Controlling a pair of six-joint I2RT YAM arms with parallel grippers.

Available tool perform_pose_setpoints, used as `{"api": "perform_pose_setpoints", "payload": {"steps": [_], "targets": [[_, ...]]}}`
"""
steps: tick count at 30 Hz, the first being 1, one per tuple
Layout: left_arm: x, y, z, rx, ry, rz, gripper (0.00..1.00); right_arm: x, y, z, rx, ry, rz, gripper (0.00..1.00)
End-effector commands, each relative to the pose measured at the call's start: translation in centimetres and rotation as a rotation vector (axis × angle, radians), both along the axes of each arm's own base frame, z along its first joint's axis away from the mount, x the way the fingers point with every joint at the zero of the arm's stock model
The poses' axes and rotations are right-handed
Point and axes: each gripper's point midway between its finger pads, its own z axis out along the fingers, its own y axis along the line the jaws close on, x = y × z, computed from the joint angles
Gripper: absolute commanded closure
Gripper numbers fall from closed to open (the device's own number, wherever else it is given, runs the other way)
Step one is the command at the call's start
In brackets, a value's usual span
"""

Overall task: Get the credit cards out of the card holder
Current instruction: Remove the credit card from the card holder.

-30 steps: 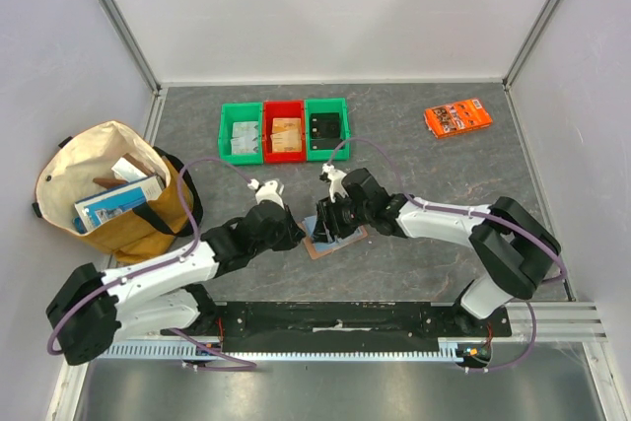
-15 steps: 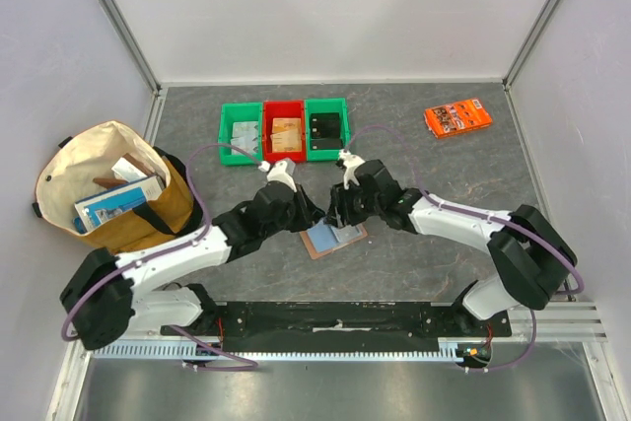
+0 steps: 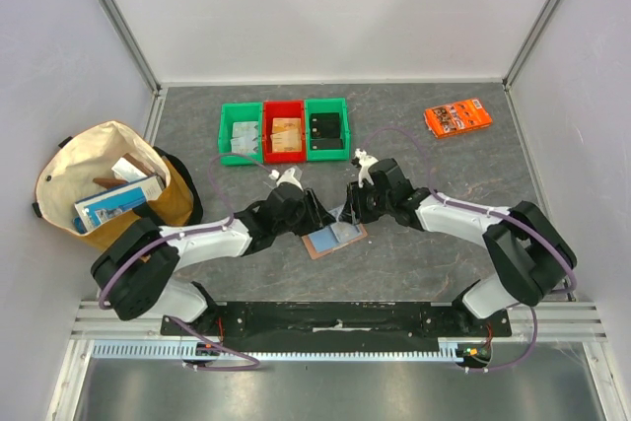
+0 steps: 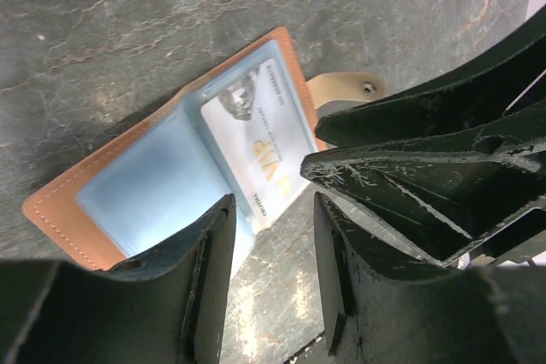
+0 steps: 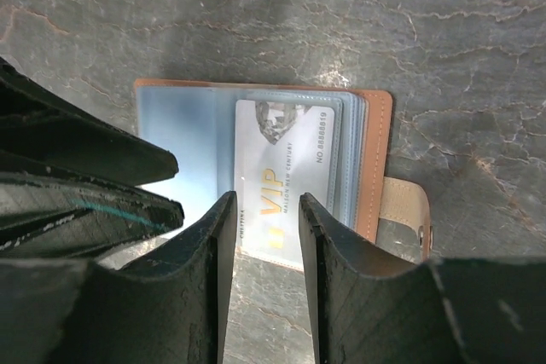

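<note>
Reddish-brown card holder (image 3: 333, 239) lies open at centre, silver VIP card (image 5: 286, 172) sleeved inside; left arm (image 3: 202, 239) and right arm (image 3: 458, 214) lean low over it, jaws parted, empty.

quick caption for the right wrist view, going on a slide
Open card holder flat on the dark table, a VIP card showing in its clear sleeve, framed by the right gripper's fingers

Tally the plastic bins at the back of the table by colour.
Green bins: 2
Red bin: 1
Total: 3
</note>
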Motion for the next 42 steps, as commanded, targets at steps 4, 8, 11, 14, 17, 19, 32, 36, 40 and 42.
{"api": "perform_pose_setpoints", "payload": {"steps": [4,8,11,14,17,19,32,36,40,42], "targets": [[-0.2,-0.3,-2.5,-0.099,0.073,0.032,0.56,0.2,-0.5,-1.8,0.008,0.015,-0.005,0.64],[-0.4,-0.4,-3.5,-0.102,0.087,0.024,0.59,-0.4,-1.0,-3.2,-0.009,0.045,-0.008,0.65],[-0.6,-0.3,-4.0,-0.113,0.095,0.024,0.6,-1.0,-1.0,-3.8,0.003,0.073,-0.004,0.67],[-0.7,-0.6,-4.0,-0.134,0.094,0.019,0.61,-1.5,-1.0,-4.3,0.011,0.088,-0.003,0.68],[-0.7,-0.7,-4.3,-0.138,0.1,0.019,0.64,-1.6,-1.1,-4.4,0.012,0.092,-0.005,0.68],[-0.6,-0.8,-4.3,-0.139,0.1,0.021,0.66,-1.6,-1.1,-4.4,0.014,0.092,-0.006,0.68],[-0.9,-0.3,-4.3,-0.172,0.109,0.051,0.98,-1.8,-1.7,-5.3,-0.015,0.107,-0.024,0.69],[-1.0,0.1,-4.3,-0.184,0.119,0.064,0.98,-1.9,-2.3,-6.0,-0.033,0.128,-0.042,0.77],[-1.2,0.6,-4.4,-0.181,0.127,0.078,0.98,-1.9,-2.8,-6.5,-0.046,0.142,-0.058,0.8],[-1.2,0.8,-4.6,-0.176,0.135,0.083,0.98,-1.8,-2.8,-6.5,-0.044,0.139,-0.058,0.81]]}}
